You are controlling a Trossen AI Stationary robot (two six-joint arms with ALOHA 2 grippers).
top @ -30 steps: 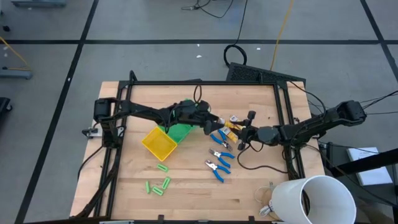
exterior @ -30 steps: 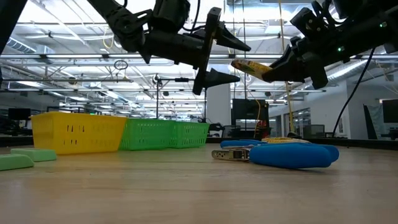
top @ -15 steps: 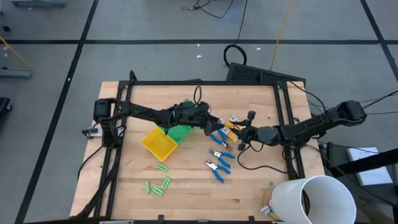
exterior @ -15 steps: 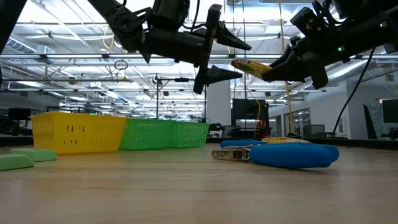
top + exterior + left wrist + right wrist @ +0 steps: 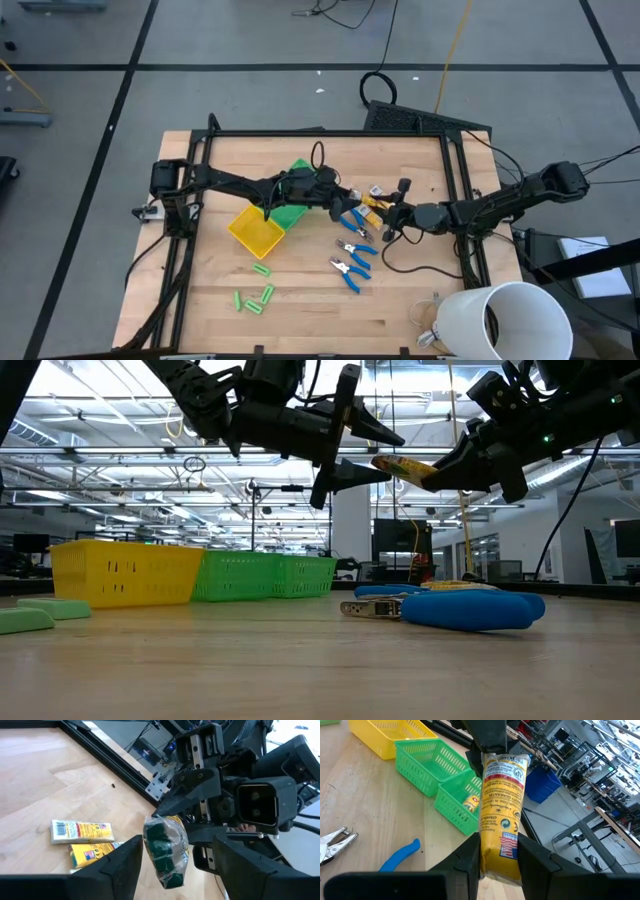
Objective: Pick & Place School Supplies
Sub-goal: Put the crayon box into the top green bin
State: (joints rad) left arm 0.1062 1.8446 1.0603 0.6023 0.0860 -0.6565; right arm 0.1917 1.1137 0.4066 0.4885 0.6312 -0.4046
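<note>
The wooden table (image 5: 400, 300) carries baskets (image 5: 268, 222), blue-handled tools (image 5: 351, 255), green sticks (image 5: 256, 297), yellow packets (image 5: 80, 831).

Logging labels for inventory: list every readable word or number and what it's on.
Yellow packet held by the right end effector: printed lines and a flag mark, too blurred to read.
Packet on the table: a barcode, digits too small to read.
Another packet beside it and the small yellow item in the green basket: print too small to read.

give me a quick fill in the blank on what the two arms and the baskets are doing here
The right end effector is shut on a ____ packet.
The left end effector, facing it above the table, is ____.
A small yellow item lies inside a ____ basket.
The blue-handled tools lie on the ____.

Missing words: yellow; open; green; table
</note>
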